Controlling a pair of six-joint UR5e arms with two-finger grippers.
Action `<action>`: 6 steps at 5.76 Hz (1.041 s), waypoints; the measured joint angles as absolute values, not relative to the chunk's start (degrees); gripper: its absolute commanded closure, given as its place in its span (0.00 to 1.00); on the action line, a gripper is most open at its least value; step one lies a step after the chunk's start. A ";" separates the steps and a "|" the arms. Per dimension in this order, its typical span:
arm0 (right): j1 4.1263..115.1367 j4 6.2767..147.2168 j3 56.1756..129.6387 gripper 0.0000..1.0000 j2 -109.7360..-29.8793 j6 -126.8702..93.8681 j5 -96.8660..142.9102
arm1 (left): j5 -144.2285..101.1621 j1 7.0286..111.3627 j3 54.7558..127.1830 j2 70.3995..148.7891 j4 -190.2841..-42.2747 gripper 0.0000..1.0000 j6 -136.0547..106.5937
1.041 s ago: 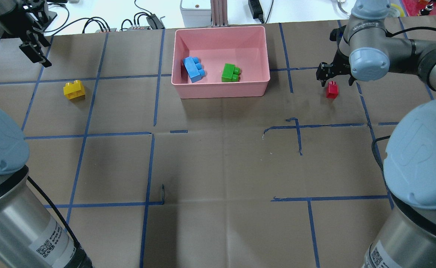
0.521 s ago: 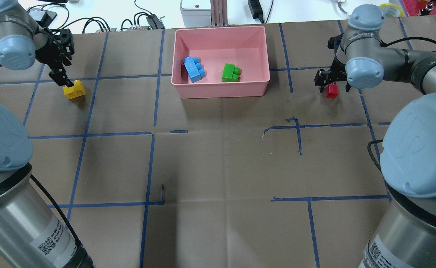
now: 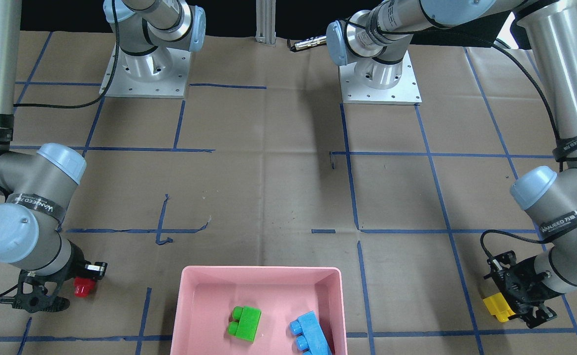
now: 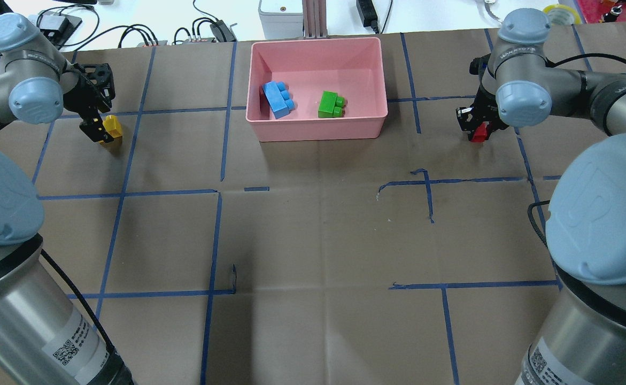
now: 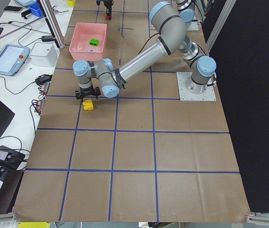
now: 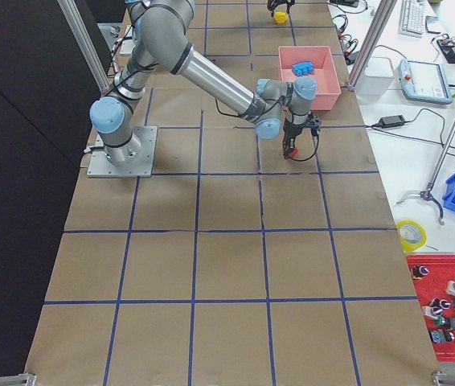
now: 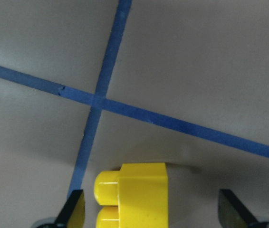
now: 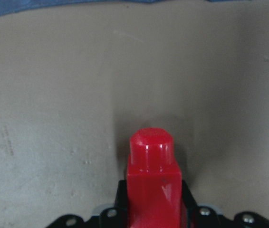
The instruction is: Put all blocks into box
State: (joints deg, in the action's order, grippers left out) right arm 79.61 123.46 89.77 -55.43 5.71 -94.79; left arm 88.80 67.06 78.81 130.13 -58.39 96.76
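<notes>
The pink box (image 4: 318,128) stands at the table's far middle and holds the light-blue block (image 4: 278,99) and the green block (image 4: 331,104). The yellow block (image 4: 113,127) lies on the table left of the box. My left gripper (image 4: 101,128) is still above it, open; in the left wrist view the block (image 7: 134,197) sits between the spread fingers (image 7: 75,211) without touching them. The red block (image 4: 479,133) is right of the box. My right gripper (image 4: 477,125) is closing on it at table level; the right wrist view shows the block (image 8: 152,185) between the pads.
Brown paper with blue tape lines covers the table (image 4: 313,240). Cables and a white device (image 4: 280,16) lie beyond the far edge behind the box. The two arm bases (image 3: 143,74) stand on the robot's side.
My left gripper came down until it is just above the yellow block. My right gripper lowered onto the red block and is closing on it.
</notes>
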 measured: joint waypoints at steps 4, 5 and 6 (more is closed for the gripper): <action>83.67 113.25 76.90 0.97 -61.84 6.16 -86.02 | 88.82 66.14 78.54 131.87 -55.87 0.02 98.45; 86.97 113.11 73.17 0.97 -60.15 4.99 -77.83 | 88.81 66.05 78.28 132.02 -55.80 0.03 98.45; 91.20 116.83 70.08 0.96 -56.54 1.76 -72.15 | 88.82 66.01 77.94 132.44 -55.49 0.06 98.44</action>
